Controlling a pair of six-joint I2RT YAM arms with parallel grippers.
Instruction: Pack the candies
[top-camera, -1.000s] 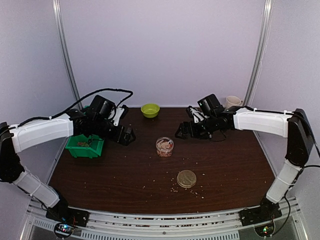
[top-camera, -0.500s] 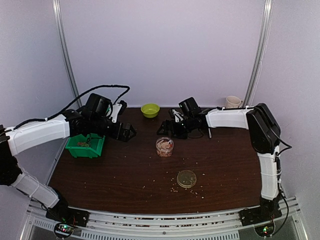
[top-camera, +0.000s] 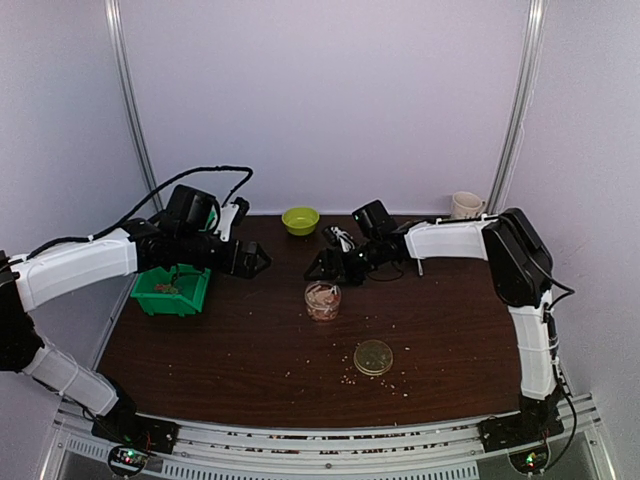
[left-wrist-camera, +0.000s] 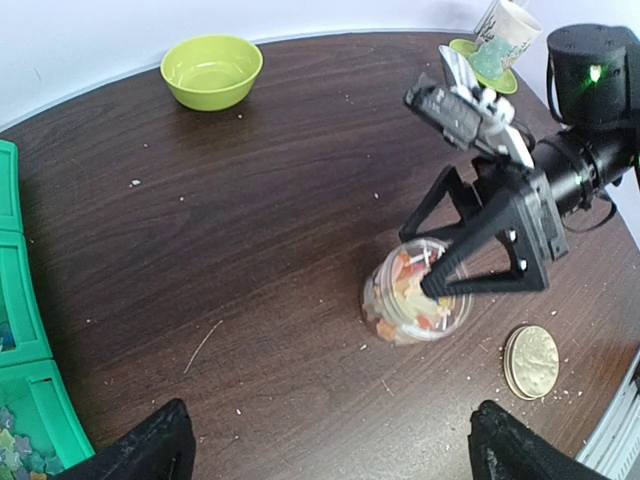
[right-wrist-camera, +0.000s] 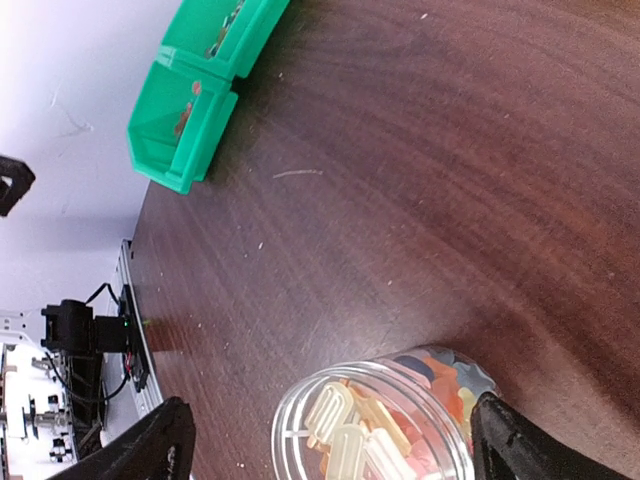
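The candies (top-camera: 323, 298) are in a clear plastic jar (top-camera: 323, 301) standing upright and uncapped near the middle of the dark wooden table (top-camera: 220, 340). They are a jumble of orange, red and pale yellow pieces (best seen from the left wrist camera).

The right arm rises from its base at the near right corner and bends sharply at the elbow. Its white forearm runs level to the left across the far half of the table, and the wrist tips down toward the jar. The right gripper (top-camera: 325, 268) has its jaws spread wide, and in its own wrist view the jar's mouth sits between the two fingers. I can't tell whether either finger touches the rim.

The left arm swings out past the table's left edge, and its forearm reaches back over the green bin (top-camera: 172, 290). The left gripper (top-camera: 255, 262) hangs above the table to the jar's left, jaws wide apart and holding nothing.

A round gold lid (top-camera: 373, 357) lies flat nearer the front, among pale crumbs (top-camera: 350, 379).
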